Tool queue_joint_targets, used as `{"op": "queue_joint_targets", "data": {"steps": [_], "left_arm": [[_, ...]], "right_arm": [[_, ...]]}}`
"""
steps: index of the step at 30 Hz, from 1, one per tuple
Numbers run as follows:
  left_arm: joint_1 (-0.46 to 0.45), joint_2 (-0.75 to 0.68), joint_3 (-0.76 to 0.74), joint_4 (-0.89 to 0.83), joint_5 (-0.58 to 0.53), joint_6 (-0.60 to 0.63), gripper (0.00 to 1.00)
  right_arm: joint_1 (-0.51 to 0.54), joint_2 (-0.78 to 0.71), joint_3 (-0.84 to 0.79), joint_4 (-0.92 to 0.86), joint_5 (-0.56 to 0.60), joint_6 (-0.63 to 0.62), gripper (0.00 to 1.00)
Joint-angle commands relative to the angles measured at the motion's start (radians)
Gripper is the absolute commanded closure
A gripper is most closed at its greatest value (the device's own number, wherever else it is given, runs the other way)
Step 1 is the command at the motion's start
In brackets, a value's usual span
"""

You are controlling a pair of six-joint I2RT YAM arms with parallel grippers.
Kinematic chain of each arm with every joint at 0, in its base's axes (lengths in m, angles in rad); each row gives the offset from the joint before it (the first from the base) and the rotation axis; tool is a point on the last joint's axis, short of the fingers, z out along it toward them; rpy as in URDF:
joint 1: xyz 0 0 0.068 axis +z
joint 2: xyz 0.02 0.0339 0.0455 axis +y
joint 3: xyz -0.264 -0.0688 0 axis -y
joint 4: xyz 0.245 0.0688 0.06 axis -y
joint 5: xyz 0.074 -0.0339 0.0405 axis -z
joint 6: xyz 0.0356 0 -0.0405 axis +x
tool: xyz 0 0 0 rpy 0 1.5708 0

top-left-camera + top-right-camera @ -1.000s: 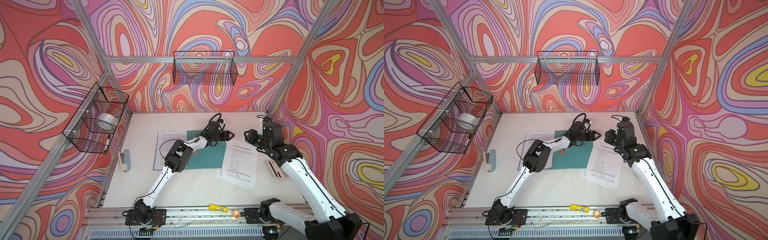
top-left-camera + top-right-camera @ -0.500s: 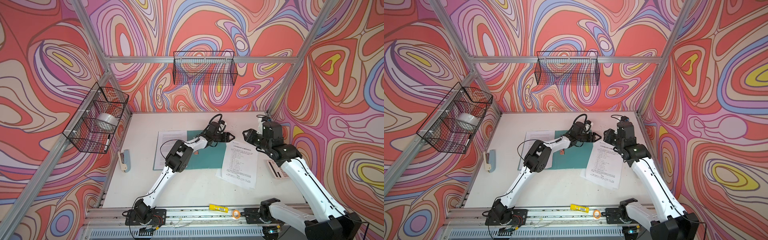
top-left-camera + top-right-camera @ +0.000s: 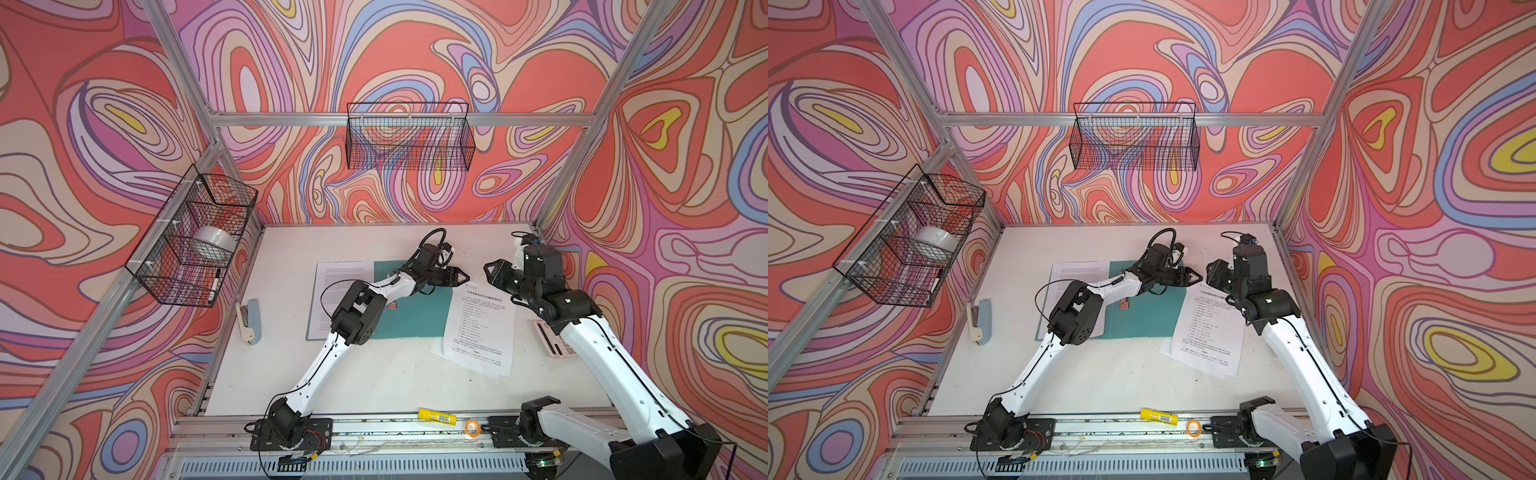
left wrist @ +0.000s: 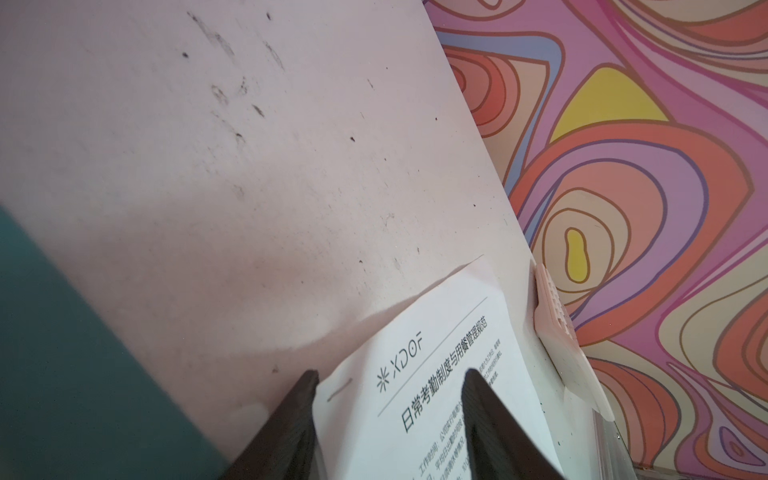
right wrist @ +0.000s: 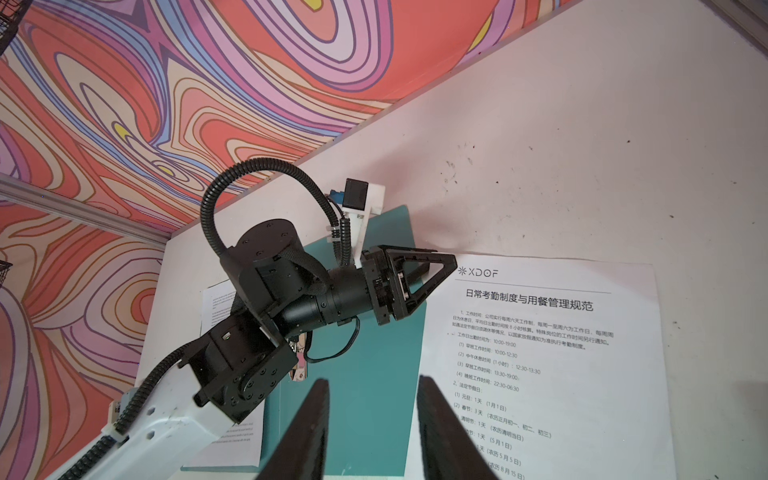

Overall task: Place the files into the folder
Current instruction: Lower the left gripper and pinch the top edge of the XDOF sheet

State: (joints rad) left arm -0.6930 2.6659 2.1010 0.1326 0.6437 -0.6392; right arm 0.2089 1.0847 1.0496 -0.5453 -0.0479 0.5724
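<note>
Paperwork looks about half filed to me: one printed page [image 3: 332, 299] lies on the open folder's [image 3: 411, 320] left flap, while the other sheets [image 3: 478, 328] lie on the table [image 3: 374, 382], just lapping its right edge. My left gripper [image 3: 464, 279] sits at their top corner, jaws apart, nothing pinched yet. My right gripper [image 3: 489, 272] hovers near, parted and empty, so sliding them in remains.
</note>
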Motion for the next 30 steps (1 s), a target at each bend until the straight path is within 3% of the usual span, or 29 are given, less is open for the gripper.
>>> {"op": "queue_joint_targets", "data": {"steps": [1,15,20,26,30], "left_arm": [[-0.008,0.014,0.0,-0.073,0.021,0.022,0.48],[-0.017,-0.021,-0.067,-0.047,-0.029,0.02,0.65],[-0.02,-0.047,-0.12,0.049,-0.024,-0.016,0.68],[-0.037,-0.062,-0.12,0.089,-0.009,-0.046,0.78],[-0.048,-0.079,-0.159,0.185,0.003,-0.125,0.93]], "right_arm": [[-0.006,-0.012,-0.018,0.022,-0.003,-0.009,0.63],[-0.008,-0.009,-0.014,0.038,-0.007,-0.007,0.64],[-0.007,-0.005,-0.007,0.038,-0.008,-0.007,0.63],[-0.007,-0.006,-0.007,0.043,-0.01,-0.003,0.64],[-0.007,-0.001,-0.005,0.044,-0.011,-0.009,0.64]]}}
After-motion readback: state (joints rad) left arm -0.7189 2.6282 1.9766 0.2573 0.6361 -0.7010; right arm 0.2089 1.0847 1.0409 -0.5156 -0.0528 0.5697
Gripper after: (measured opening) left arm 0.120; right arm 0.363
